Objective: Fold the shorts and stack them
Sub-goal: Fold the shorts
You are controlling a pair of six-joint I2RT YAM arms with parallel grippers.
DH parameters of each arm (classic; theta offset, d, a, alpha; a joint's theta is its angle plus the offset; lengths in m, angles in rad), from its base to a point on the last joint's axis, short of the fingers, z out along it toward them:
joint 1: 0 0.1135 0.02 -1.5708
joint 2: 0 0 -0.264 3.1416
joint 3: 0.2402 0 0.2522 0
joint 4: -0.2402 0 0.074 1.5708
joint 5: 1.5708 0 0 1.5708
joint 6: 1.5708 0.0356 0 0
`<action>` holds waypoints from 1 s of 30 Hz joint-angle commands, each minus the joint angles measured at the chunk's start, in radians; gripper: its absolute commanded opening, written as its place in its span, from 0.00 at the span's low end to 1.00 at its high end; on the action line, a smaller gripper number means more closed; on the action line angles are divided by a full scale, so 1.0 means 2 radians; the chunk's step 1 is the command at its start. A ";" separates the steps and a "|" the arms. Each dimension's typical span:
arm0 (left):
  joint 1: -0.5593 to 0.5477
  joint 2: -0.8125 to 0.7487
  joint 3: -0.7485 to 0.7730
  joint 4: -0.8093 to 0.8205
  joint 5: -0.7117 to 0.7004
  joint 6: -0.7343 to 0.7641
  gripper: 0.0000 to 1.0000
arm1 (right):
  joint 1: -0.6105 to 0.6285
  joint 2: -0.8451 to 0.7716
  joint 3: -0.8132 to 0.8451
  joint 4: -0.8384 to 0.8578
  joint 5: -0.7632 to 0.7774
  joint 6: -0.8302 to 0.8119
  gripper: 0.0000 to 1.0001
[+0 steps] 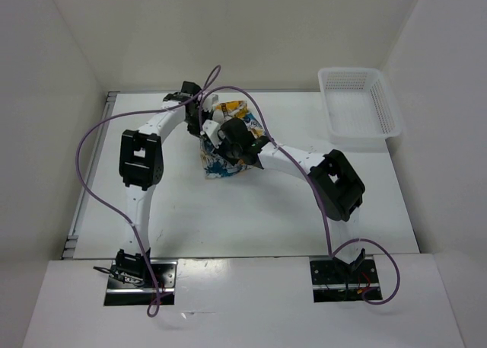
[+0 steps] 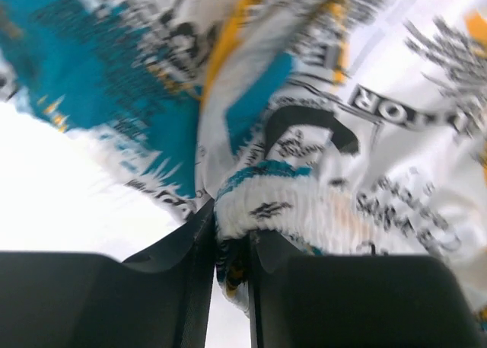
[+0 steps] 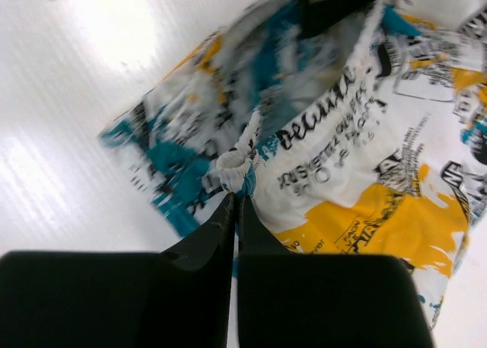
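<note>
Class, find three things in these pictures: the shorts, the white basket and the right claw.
shorts [image 1: 221,164]: top view, on the printed lower part of the fabric.
white basket [image 1: 365,140]: top view, on its near wall.
right claw [image 3: 234,202]: right wrist view, between its fingertips, which pinch the shorts.

Bright, even light; both wrist views smear the shorts [image 2: 304,135] with motion blur, the table [image 3: 91,28] glaring.

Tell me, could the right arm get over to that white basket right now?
Probably yes: nothing lies on the table between the right gripper and the basket. But it is pinching the shorts, so they would likely come along.
</note>
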 commanded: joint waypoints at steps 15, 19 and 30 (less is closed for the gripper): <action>0.031 0.065 0.096 -0.011 0.031 0.002 0.52 | 0.026 0.039 0.031 0.005 -0.123 0.016 0.00; 0.031 0.065 0.101 -0.011 0.037 0.002 0.52 | 0.042 0.058 0.075 0.010 -0.123 0.039 0.00; 0.036 0.065 0.110 -0.015 0.037 0.002 0.48 | 0.059 0.073 0.059 0.024 -0.104 0.070 0.15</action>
